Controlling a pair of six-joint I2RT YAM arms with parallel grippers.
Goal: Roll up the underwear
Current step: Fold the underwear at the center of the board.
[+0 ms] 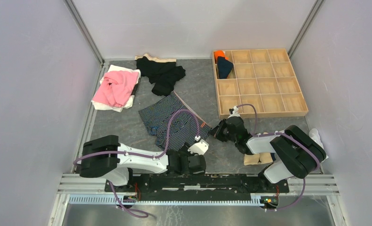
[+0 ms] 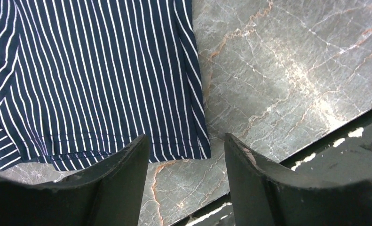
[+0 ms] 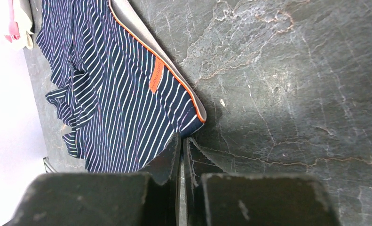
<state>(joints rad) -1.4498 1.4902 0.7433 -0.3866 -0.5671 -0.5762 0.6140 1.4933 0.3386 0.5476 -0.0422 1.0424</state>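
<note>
The navy striped underwear (image 1: 174, 120) lies spread flat in the middle of the table, its orange-edged waistband toward the right. My left gripper (image 1: 198, 140) is open and empty; in the left wrist view (image 2: 186, 141) its jaws straddle the underwear's near hem corner (image 2: 90, 70). My right gripper (image 1: 218, 131) is shut; in the right wrist view (image 3: 181, 139) its tips meet on the waistband's near corner of the underwear (image 3: 113, 94), which has an orange label. No white brief with black trim shows clearly.
A wooden compartment tray (image 1: 261, 101) stands at the back right with an orange roll and a dark roll (image 1: 223, 63) in its far-left cells. A pink garment (image 1: 115, 87) and black garments (image 1: 162, 73) lie at the back left. A beige cloth (image 1: 259, 158) lies by the right arm.
</note>
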